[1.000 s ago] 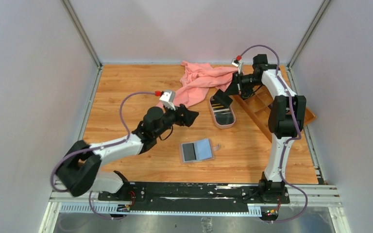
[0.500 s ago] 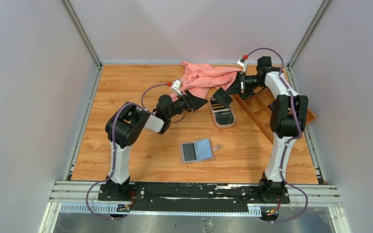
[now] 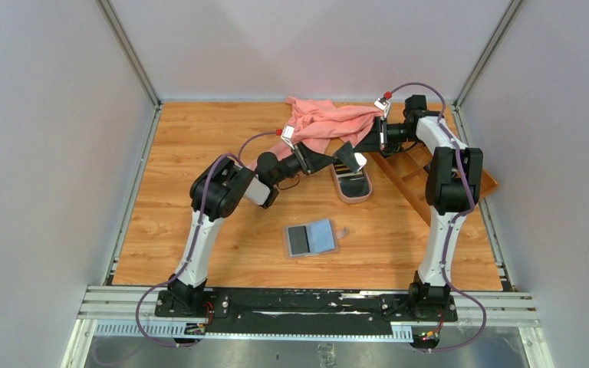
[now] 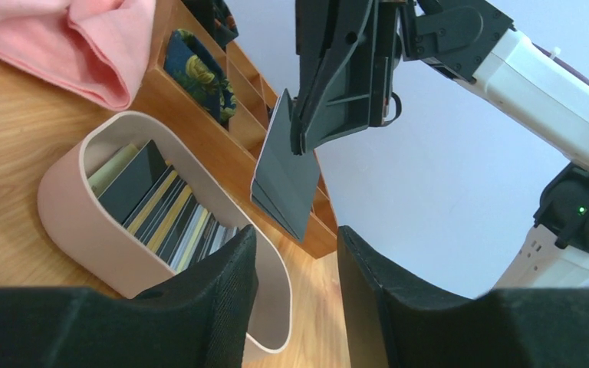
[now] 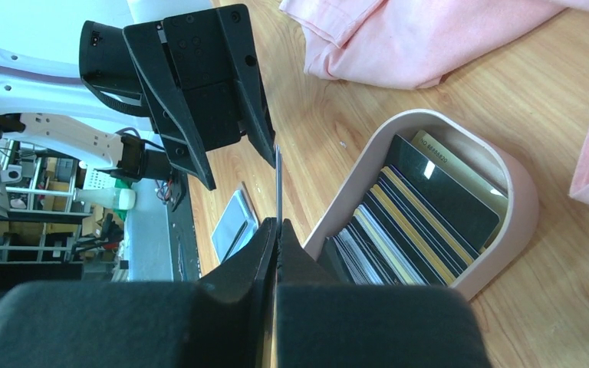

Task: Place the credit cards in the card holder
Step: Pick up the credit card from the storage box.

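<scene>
My right gripper (image 3: 355,156) is shut on a dark credit card (image 4: 286,178) and holds it upright above the oval pink tray (image 3: 351,197). In the right wrist view the card (image 5: 278,180) shows edge on between the shut jaws (image 5: 278,224). My left gripper (image 3: 328,159) is open and empty, right beside the held card; in its own view the card hangs just beyond its jaws (image 4: 295,238). More credit cards (image 5: 414,222) stand packed in the tray. The card holder (image 3: 311,238) lies open on the table nearer the arms, with its grey-blue sleeves up.
A pink cloth (image 3: 322,123) lies at the back, behind both grippers. A brown compartment tray (image 3: 418,175) sits at the right under the right arm. The tray's rim (image 4: 69,222) is below and right of the left fingers.
My left arm has swung from the left middle of the table up and right to the held card. My right gripper has kept the card above the tray.
</scene>
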### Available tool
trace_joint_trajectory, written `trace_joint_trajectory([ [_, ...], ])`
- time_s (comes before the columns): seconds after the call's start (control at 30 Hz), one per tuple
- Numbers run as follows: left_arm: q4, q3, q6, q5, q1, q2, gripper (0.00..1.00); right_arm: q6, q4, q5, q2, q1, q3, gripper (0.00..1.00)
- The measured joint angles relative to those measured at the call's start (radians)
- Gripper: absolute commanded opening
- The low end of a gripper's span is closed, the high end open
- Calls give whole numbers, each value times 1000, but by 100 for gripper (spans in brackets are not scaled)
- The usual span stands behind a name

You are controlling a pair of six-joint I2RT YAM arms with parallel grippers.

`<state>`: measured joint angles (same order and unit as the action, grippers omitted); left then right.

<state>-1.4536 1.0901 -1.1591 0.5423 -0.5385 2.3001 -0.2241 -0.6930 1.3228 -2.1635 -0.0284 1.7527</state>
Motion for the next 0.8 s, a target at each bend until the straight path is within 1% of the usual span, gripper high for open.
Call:
trace_joint_trajectory([
  [0.2, -19, 59, -29, 15, 0, 39, 36, 15, 10, 22, -3, 0, -3, 0],
  [0.57, -19, 119, -53, 27, 0, 88, 29, 27, 19, 50, -3, 0, -3, 0],
  [0.67, -19, 134, -57, 32, 0, 97, 25, 27, 19, 59, -3, 0, -3, 0],
  [0.8, -22, 152, -69, 38, 0, 108, 17, 28, 20, 65, -3, 0, -3, 0],
])
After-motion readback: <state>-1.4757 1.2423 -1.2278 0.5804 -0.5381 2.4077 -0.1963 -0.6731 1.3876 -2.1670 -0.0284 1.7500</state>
